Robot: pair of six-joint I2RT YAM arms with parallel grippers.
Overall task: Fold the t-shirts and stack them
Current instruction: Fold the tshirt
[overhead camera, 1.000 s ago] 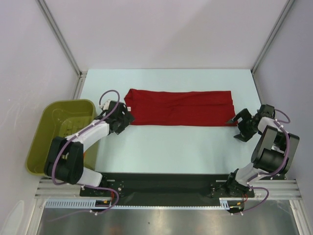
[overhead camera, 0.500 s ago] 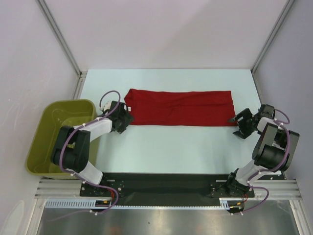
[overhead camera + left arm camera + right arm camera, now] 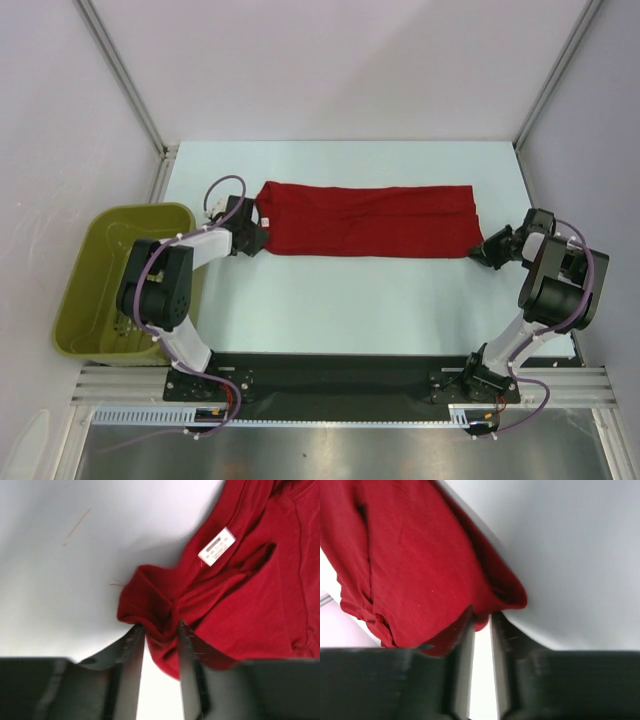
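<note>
Pinching the t-shirt (image 3: 365, 218) at both ends: collar bunch clenched in left pincer (image 3: 159, 627), hem corner in right pincer (image 3: 481, 615). Lies across the counter (image 3: 350, 295) as 1 strip, long axis left-to-right, between the 2 pincers. Looks set for an end-to-end fold.

I seem to be in a robotics lab cell: plain white wall panels (image 3: 340, 70), aluminium frame posts (image 3: 122, 75), a white surface (image 3: 350, 300) and slotted mounting rails (image 3: 120, 385).

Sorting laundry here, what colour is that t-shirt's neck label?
White; the label shows best in the left wrist view.
</note>
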